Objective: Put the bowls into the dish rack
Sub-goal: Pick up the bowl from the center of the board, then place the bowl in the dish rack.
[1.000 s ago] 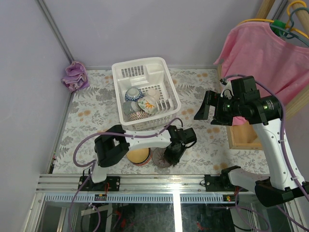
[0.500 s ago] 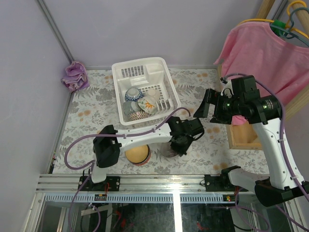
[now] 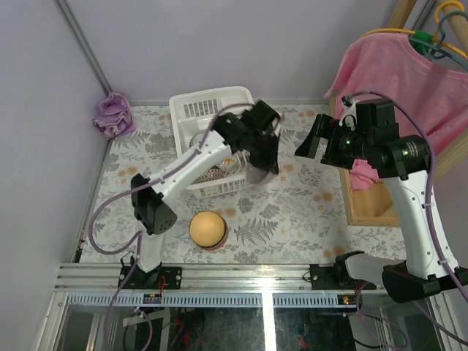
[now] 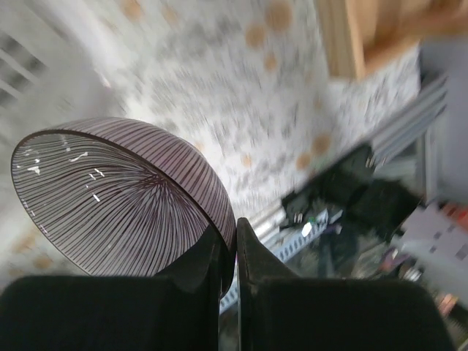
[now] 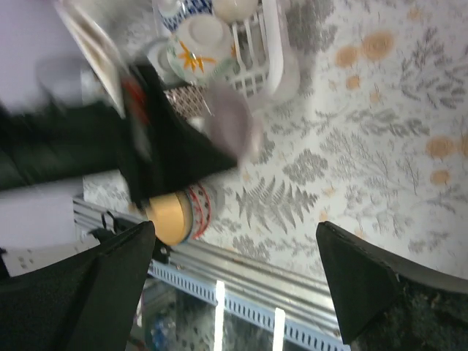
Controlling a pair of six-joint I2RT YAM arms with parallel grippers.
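L tool [image 4: 235, 252] tight on rim of striped bowl [image 4: 110, 197] — bowl tilted; R tool [image 5: 234, 252] wide apart

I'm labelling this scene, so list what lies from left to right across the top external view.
purple cloth → dish rack → right tool → pink shirt. Left out because they overlap the rack's left-to-right span: the orange-yellow bowl, and the left tool with its striped bowl.

We identify a floral-patterned table cover [image 3: 307, 219]. A crumpled purple cloth [image 3: 113, 115] lies at its far left corner. At the right, a pink garment [image 3: 395, 80] hangs above a wooden box [image 3: 363, 210].
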